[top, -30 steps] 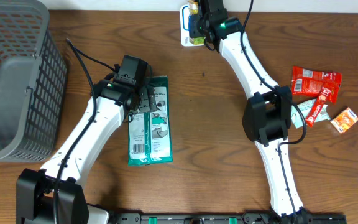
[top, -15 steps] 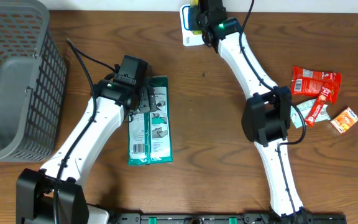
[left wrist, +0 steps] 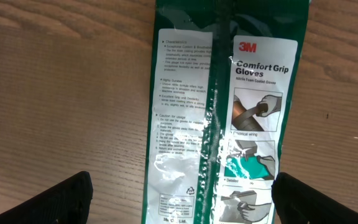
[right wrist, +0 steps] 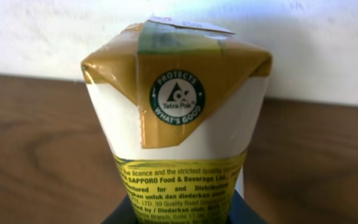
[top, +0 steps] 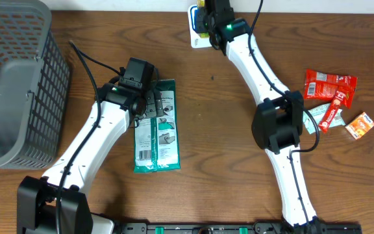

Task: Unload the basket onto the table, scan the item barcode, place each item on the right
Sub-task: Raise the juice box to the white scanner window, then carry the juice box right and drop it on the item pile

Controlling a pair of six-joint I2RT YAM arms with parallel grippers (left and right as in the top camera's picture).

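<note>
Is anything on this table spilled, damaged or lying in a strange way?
Nothing stands out. The glove package lies flat, only wrinkled along its seam. The carton looks intact, no leak. The snack packets overlap in a loose heap, none visibly torn.

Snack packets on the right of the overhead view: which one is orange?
The orange packet, the small one lying farthest to the right in the bunch. The red packets next to it have red wrappers with white print.
</note>
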